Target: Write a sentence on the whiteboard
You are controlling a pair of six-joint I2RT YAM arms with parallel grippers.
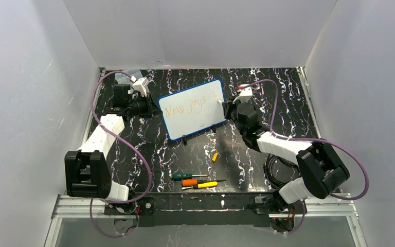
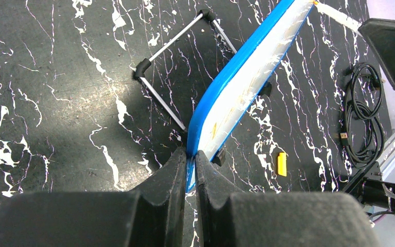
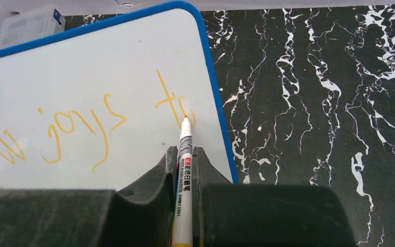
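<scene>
The whiteboard (image 1: 193, 121), white with a blue frame, stands tilted on its feet at mid-table. Orange handwriting (image 1: 187, 107) on it reads roughly "New joys t", in one line. My left gripper (image 1: 151, 109) is shut on the board's left edge; in the left wrist view its jaws (image 2: 191, 154) pinch the blue frame (image 2: 236, 77). My right gripper (image 1: 227, 109) is shut on a white marker (image 3: 184, 164). The marker's orange tip touches the board (image 3: 82, 67) just right of the "t" (image 3: 167, 100), near the board's right edge.
A yellow marker cap (image 1: 214, 156) lies in front of the board. Several screwdrivers (image 1: 198, 180) lie near the front edge. A coiled black cable (image 1: 277, 170) sits at the right. A clear plastic box (image 3: 28, 25) stands behind the board. A wire stand (image 2: 177, 67) props the board.
</scene>
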